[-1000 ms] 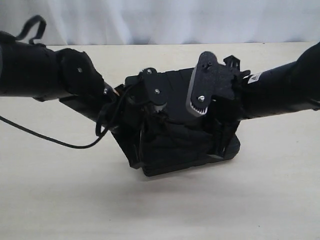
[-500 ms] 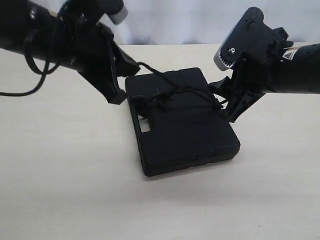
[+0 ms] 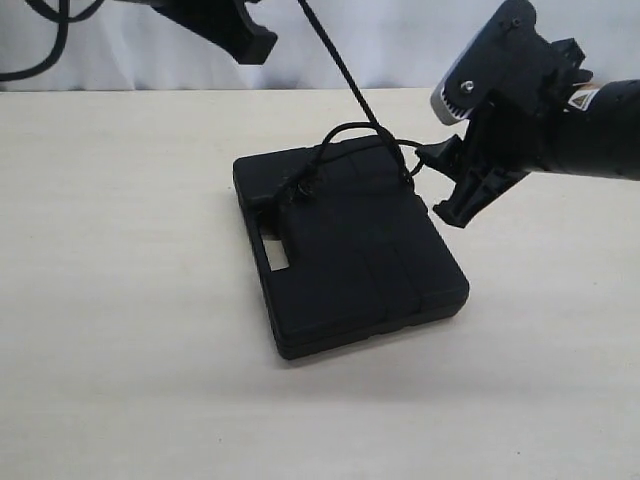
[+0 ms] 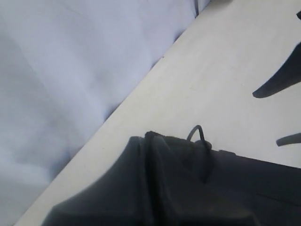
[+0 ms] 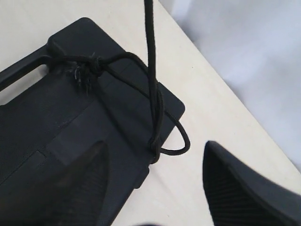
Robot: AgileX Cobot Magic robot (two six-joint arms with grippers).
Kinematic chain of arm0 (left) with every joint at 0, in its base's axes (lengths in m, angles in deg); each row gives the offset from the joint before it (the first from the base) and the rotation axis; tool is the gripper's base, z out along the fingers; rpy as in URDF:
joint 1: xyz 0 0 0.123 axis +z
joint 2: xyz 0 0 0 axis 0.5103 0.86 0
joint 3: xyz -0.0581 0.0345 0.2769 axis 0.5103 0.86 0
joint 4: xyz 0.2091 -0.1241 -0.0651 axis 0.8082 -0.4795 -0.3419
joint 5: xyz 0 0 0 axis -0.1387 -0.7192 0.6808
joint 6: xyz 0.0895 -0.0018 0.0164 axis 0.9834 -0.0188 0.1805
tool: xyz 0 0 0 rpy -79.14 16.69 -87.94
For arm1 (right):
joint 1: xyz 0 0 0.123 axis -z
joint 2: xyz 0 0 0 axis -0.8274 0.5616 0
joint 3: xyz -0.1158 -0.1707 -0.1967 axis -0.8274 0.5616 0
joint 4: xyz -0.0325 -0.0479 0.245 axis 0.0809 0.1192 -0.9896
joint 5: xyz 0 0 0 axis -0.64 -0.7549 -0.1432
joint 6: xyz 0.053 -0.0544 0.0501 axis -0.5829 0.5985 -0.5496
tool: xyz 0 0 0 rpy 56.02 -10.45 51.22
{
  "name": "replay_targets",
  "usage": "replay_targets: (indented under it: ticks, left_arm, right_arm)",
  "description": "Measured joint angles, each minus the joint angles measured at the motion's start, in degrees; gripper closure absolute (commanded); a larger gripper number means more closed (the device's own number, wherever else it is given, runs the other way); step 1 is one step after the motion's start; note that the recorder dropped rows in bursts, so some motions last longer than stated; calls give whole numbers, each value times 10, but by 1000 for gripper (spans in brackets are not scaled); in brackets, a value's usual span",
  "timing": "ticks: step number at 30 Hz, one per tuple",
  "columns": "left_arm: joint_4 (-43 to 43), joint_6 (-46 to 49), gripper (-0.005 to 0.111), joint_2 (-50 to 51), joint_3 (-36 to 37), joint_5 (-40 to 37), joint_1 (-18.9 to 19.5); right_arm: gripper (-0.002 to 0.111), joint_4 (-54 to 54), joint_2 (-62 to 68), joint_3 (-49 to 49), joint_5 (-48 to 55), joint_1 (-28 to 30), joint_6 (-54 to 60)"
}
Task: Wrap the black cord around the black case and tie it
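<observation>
The black case (image 3: 360,270) lies flat on the table, handle slot toward the left. The black cord (image 3: 340,65) crosses its far end, and its frayed knot (image 5: 87,70) sits near the handle slot. From a small loop (image 5: 175,143) at the case's corner the cord rises taut out of the top of the exterior view. My left gripper (image 3: 245,35) is raised high at top left, shut, with a bit of cord (image 4: 197,133) poking past its tips (image 4: 178,143). My right gripper (image 3: 448,183) is open beside that corner, one finger (image 5: 80,188) over the case, the other (image 5: 244,188) over the table.
The pale table (image 3: 120,350) stretches around the case on all sides. A white cloth backdrop (image 3: 400,40) hangs along the far edge. A thin black arm cable (image 3: 50,40) dangles at top left.
Both grippers have left the top of the case. The left arm rose toward the top edge, pulling the cord taut. The right gripper drew back to the far right corner. The case shifted slightly.
</observation>
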Motion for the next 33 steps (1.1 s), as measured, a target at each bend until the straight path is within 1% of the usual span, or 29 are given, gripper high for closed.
replay_targets:
  ticks: [6,10,13,15,18,23,25,27,29,33]
  left_arm:
    - [0,9,107,0,0,20,0]
    - [0,20,107,0,0,40,0]
    - [0,21,107,0,0,53,0]
    - [0,21,107,0,0,53,0]
    - [0,21,107,0,0,48,0]
    - [0,21,107,0,-2,38,0]
    - [0,22,107,0,-2,33,0]
    - [0,22,107,0,-2,27,0]
    - [0,22,107,0,-2,18,0]
    - [0,22,107,0,-2,8,0]
  right_arm:
    - [53,0,0,0,-40,0,0]
    - [59,-6,0,-4,-47,-3,0]
    - [64,-50,7,-30,-37,-11,-1]
    - [65,-89,20,-57,-18,-12,-1]
    - [65,-158,54,-118,66,2,-14]
    - [65,-256,141,-234,302,63,-31]
    - [65,-275,170,-260,338,75,-33]
    - [65,-283,184,-269,341,76,-2]
    - [65,-284,187,-269,341,73,59]
    - [65,-292,185,-269,324,47,200]
